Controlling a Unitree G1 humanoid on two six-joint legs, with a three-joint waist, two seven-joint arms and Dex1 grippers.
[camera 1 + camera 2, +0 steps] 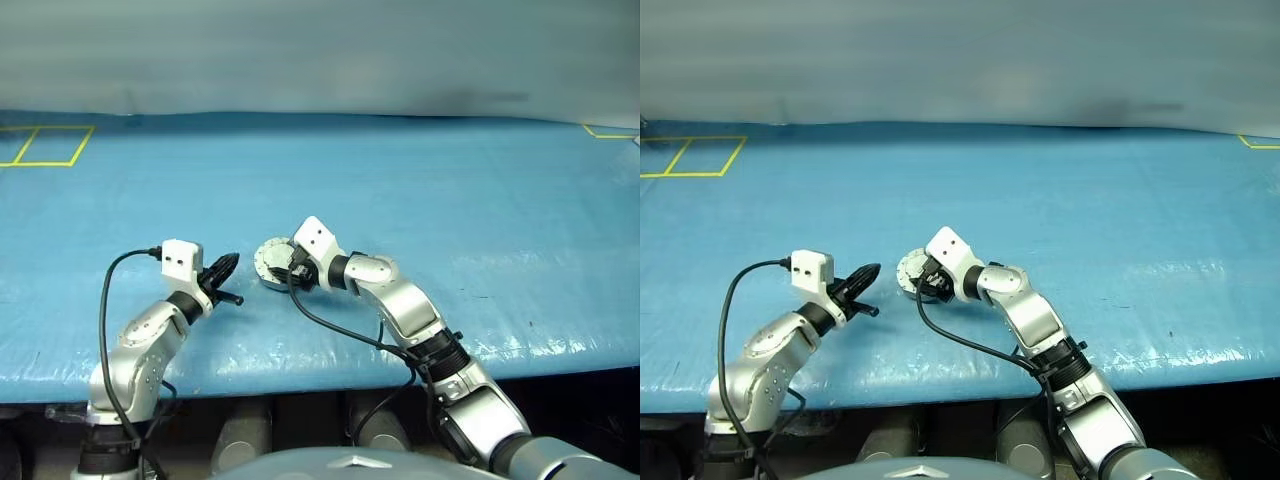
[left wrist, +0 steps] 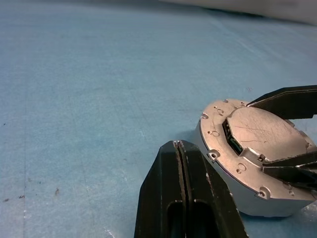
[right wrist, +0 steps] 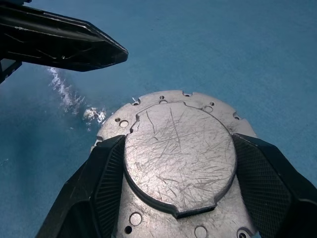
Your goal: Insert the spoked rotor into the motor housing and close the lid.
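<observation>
The lid (image 3: 179,157) sits on the motor housing (image 2: 247,196) on the blue counter (image 1: 450,180), gripped by the right claw (image 3: 178,193) – the left claw (image 2: 179,148), shut and empty, hovers beside it – a nudge could skew the lid

One lid (image 3: 179,161) is counted, seated on one round grey metal body (image 2: 233,186). Two robot hands are seen: one left hand (image 2: 178,148) and one right hand (image 3: 179,198), each with two black fingers. One blue worktop (image 1: 450,180) is counted.
</observation>
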